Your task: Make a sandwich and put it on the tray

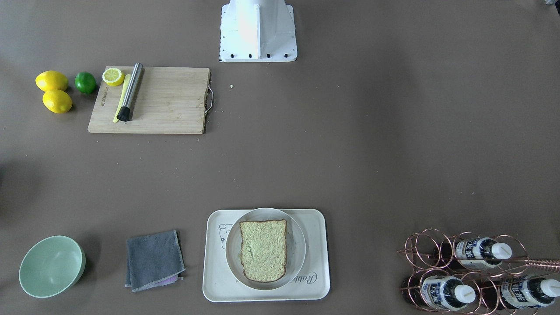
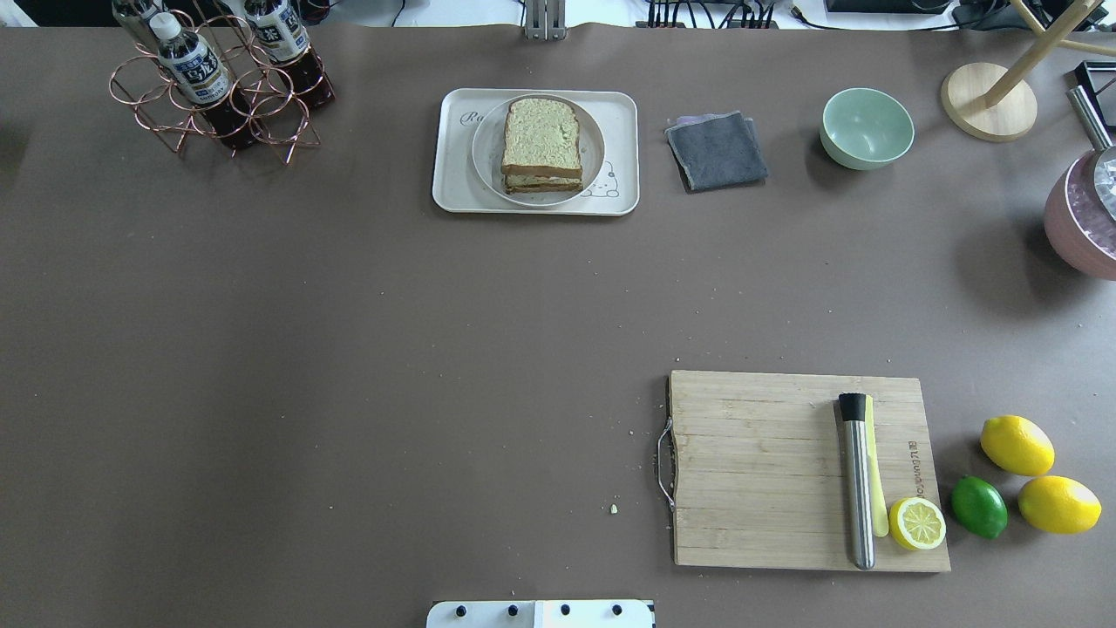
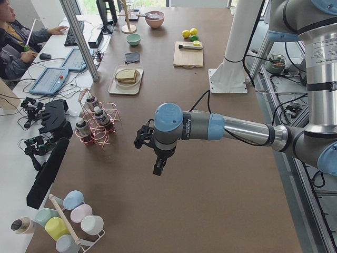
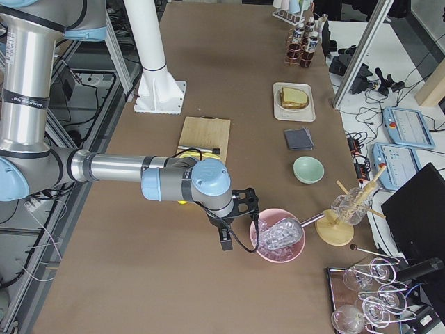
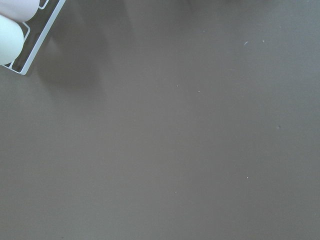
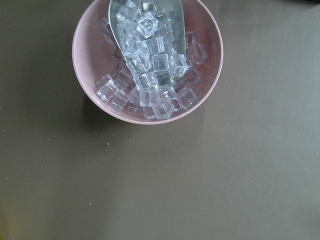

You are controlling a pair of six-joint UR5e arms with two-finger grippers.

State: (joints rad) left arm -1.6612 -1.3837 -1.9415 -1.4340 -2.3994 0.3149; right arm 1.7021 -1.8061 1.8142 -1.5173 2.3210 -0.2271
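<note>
Sandwich lies finished on a round white plate: two bread slices stacked, pale filling showing at the near edge. The plate rests inside the tray, at the far edge of the counter, between the copper bottle rack and the folded grey cloth. My left end effector hangs above bare counter, well apart from the tray; I cannot tell whether it is clenched or released. My right end effector hovers at the other end, just beside the pink bowl of ice cubes; its state I cannot tell either. Neither touches anything.
</note>
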